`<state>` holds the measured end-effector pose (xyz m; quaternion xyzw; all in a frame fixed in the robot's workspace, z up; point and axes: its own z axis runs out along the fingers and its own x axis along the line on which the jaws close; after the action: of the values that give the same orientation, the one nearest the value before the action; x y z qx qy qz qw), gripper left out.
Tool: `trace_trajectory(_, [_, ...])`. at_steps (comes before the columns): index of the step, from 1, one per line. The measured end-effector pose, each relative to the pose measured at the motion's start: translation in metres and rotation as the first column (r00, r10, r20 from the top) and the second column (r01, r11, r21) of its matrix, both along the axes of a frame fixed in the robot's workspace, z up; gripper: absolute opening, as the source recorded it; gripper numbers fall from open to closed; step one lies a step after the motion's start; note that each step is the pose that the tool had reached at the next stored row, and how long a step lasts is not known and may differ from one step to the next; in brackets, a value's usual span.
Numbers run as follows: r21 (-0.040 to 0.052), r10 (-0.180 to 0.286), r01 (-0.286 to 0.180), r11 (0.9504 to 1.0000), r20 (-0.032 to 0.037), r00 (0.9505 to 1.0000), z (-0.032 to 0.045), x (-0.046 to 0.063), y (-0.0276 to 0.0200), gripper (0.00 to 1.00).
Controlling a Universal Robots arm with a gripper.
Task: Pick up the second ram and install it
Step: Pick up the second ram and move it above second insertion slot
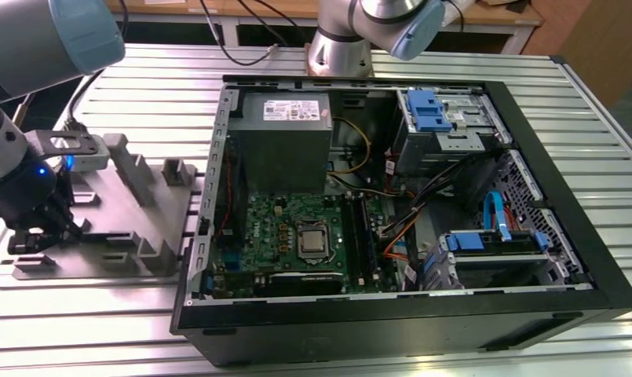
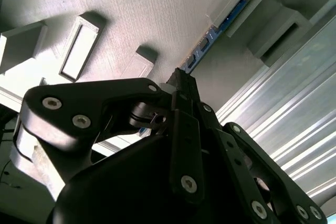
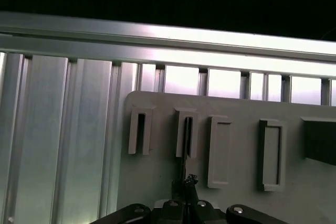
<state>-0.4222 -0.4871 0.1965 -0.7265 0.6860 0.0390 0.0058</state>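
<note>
The gripper (image 2: 181,80) is clamping its fingers on the thin edge of the second ram (image 2: 227,18). The ram is standing on edge in the slotted blocks of the grey holder plate (image 1: 101,224), near the tabletop's (image 1: 85,314) edge at the exterior view's left. A tilted pull is risking the stick binding in its far block, or slipping from so narrow a pinch. The power supply's white label (image 1: 284,112) is carrying print too small to read.

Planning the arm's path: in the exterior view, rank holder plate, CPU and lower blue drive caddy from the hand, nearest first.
1. Holder plate, under the hand shut on the second ram.
2. CPU, mid-case.
3. Lower blue drive caddy, exterior view's right.
</note>
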Motion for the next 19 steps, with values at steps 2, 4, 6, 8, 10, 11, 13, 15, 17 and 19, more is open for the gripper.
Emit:
trace_trajectory(2, [0.0,0.0,0.0,1.0,0.0,1.0,0.0,0.0,0.0,0.11])
trace_trajectory(4, [0.0003,0.001,-0.001,1.0,0.0004,1.0,-0.0004,-0.0001,-0.0001,0.11])
trace_trajectory(6, [0.0011,0.001,-0.001,1.0,0.0018,1.0,0.0012,0.0001,0.0,0.11])
trace_trajectory(8, [0.0021,0.001,-0.001,1.0,0.003,1.0,0.0032,0.0002,0.0,0.11])
trace_trajectory(10, [0.0012,0.001,-0.001,1.0,0.0016,1.0,0.0056,0.0,-0.0001,0.11])
trace_trajectory(11, [0.0013,0.001,-0.001,1.0,0.0018,1.0,0.0056,0.0,-0.0001,0.11])
trace_trajectory(13, [0.0013,-0.001,0.001,1.0,0.0017,1.0,0.0057,0.0,-0.0001,0.11])
trace_trajectory(15, [0.0011,-0.029,0.029,0.9996,0.0013,0.9996,0.0058,-0.0001,-0.0001,0.11])
trace_trajectory(17, [0.001,-0.057,0.057,0.9984,0.0013,0.9984,0.0058,0.0,-0.0001,0.11])
trace_trajectory(19, [0.001,-0.058,0.058,0.9983,0.0014,0.9983,0.0057,0.0,-0.0001,0.11])
